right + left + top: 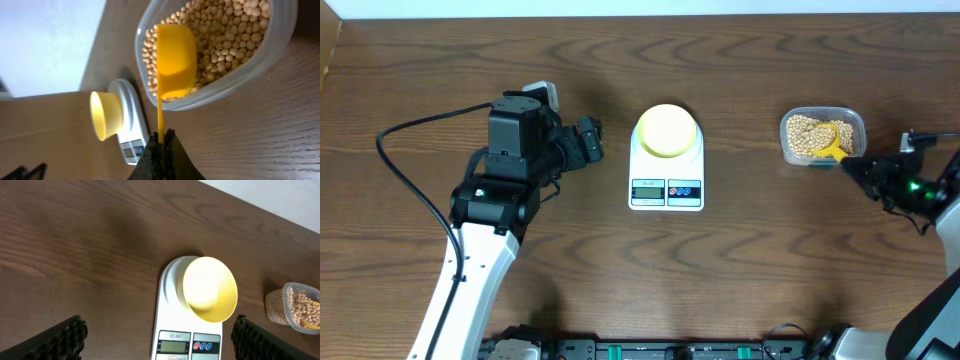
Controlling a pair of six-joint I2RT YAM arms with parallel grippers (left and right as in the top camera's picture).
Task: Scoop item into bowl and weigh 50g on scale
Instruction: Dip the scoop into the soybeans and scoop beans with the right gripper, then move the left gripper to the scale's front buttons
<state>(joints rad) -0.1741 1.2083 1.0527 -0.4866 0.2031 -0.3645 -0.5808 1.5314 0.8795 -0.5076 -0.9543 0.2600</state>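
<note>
The pale-yellow bowl [667,130] stands empty on the white scale [666,178] at the table's middle; both show in the left wrist view, bowl [210,288] and scale [170,330], and in the right wrist view, bowl [106,115] and scale [132,130]. Tan beans [807,133] fill a clear tub [855,128] at the right. My right gripper [853,166] [162,137] is shut on the handle of a yellow scoop [175,60], whose cup is over the beans [225,35] in the tub. My left gripper [588,142] [159,340] is open and empty, left of the scale.
The wooden table's far edge meets a white wall [280,200]. A black cable [410,128] loops left of the left arm.
</note>
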